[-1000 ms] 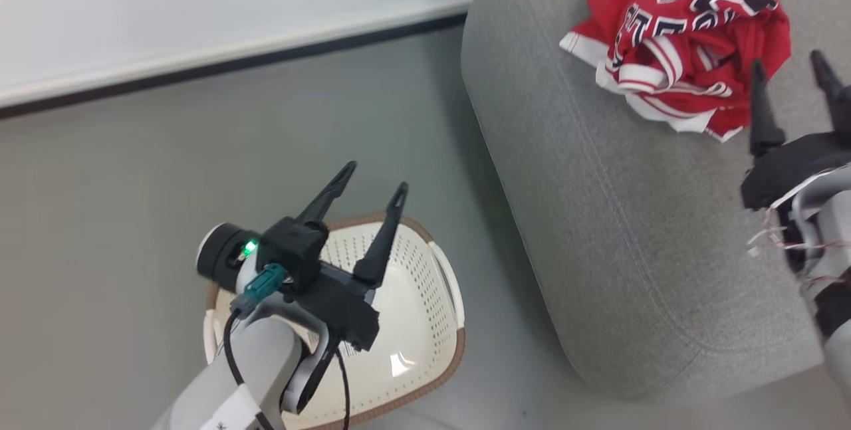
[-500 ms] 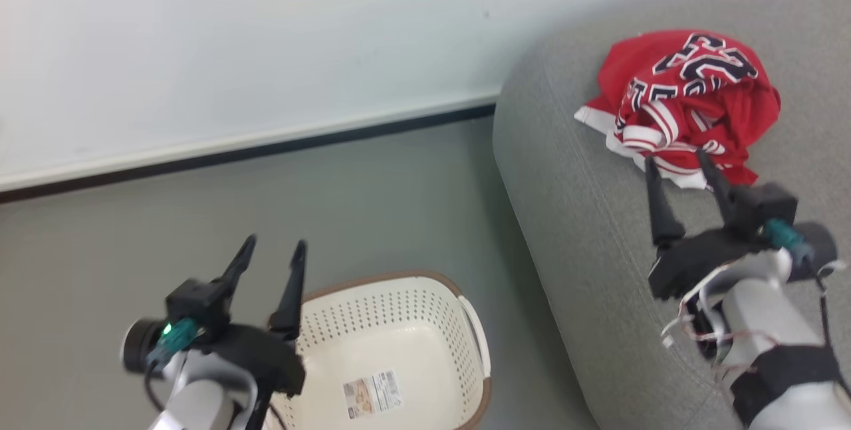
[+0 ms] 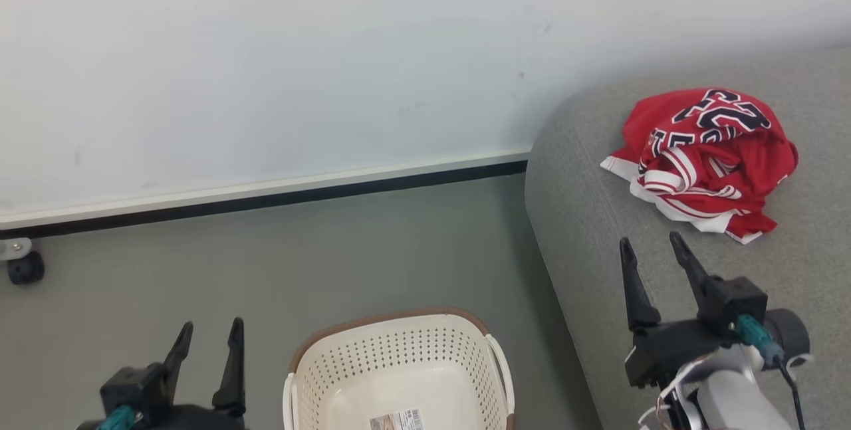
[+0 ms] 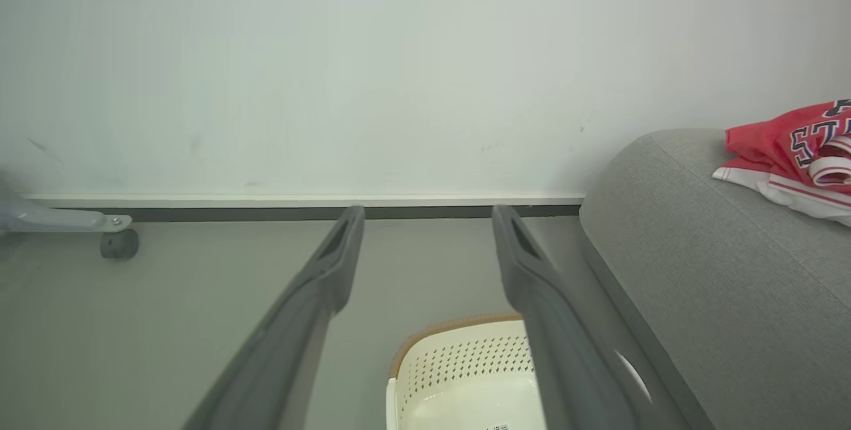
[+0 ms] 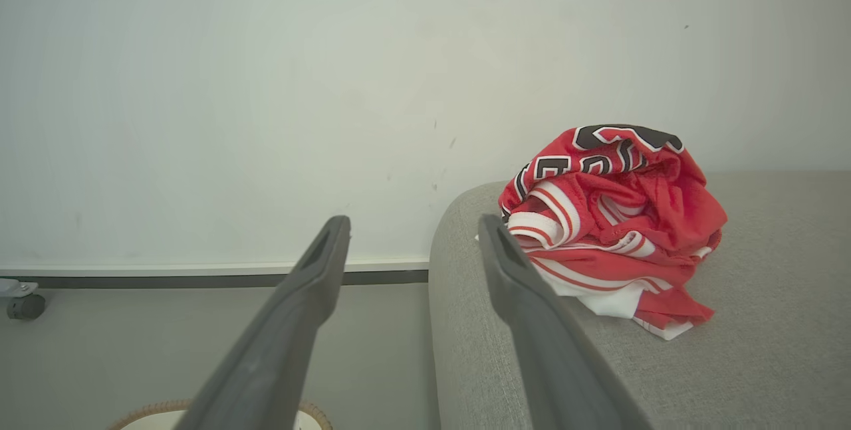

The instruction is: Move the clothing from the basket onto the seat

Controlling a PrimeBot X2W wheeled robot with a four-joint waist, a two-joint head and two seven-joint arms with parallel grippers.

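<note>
The red clothing [image 3: 706, 159] lies in a crumpled heap on the grey seat [image 3: 598, 217], navy-and-white numbers on top; it also appears at the right of both wrist views [image 5: 611, 217] [image 4: 798, 151]. The cream basket [image 3: 399, 377] with its brown rim stands on the floor at the bottom centre, holding nothing but the sticker on its bottom. My right gripper [image 3: 655, 250] hovers open over the seat's near part, short of the clothing. My left gripper [image 3: 209, 333] stands open at the lower left, beside the basket. Nothing is between either pair of fingers.
A pale wall with a white and dark baseboard [image 3: 266, 194] runs behind the grey floor [image 3: 332, 257]. A small black caster wheel [image 3: 25, 267] on a pale leg sits at the far left by the wall.
The head camera has tilted up, so the whole scene sits lower in the frame. Both grippers have drawn back toward the bottom; the right one has come away from the clothing.
</note>
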